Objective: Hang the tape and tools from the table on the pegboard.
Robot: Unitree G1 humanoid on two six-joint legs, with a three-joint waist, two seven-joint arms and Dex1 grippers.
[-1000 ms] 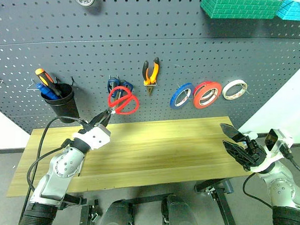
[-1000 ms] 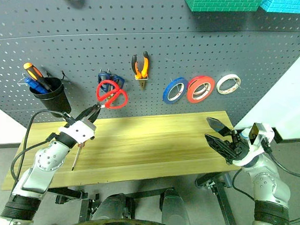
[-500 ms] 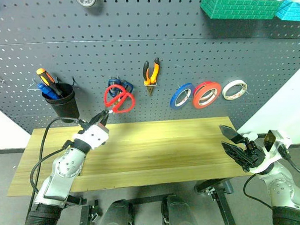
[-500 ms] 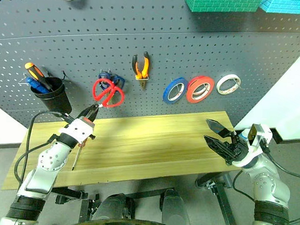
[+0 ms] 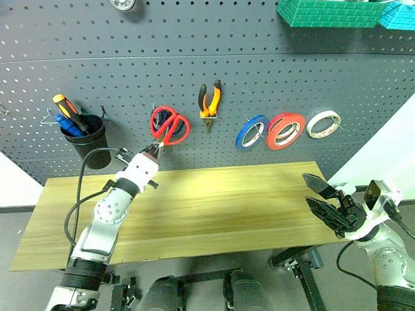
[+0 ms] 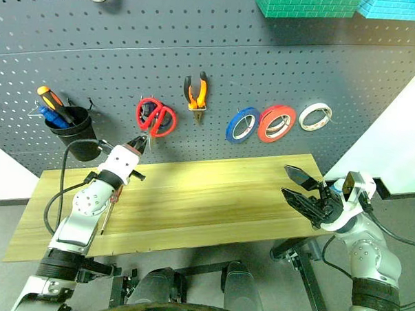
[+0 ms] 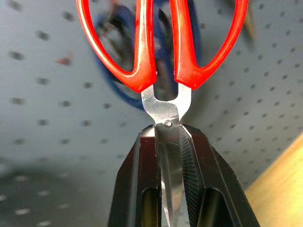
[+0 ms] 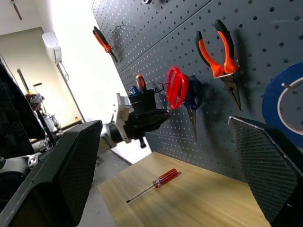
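Left gripper (image 5: 152, 150) clamped shut on steel blades of red-handled scissors (image 5: 169, 124); long axis ran straight ahead of jaws, handle loops leading, up against pegboard (image 5: 197, 72), over blue-handled scissors (image 7: 163, 71). Loop-to-hook seating: could not tell. Right gripper (image 5: 323, 195) jaws wide, empty, well apart. Red-handled screwdriver (image 8: 154, 183) lay on table (image 5: 226, 204), nearer left arm.

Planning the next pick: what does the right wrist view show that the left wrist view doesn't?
Right wrist view: the red-handled screwdriver lying on the table, plus the pliers and blue tape hung on the pegboard. Left wrist view: close up, the left gripper shut on the red scissors' steel blades just below the pivot. Both: the red scissors held up at the pegboard in front of the blue-handled scissors.
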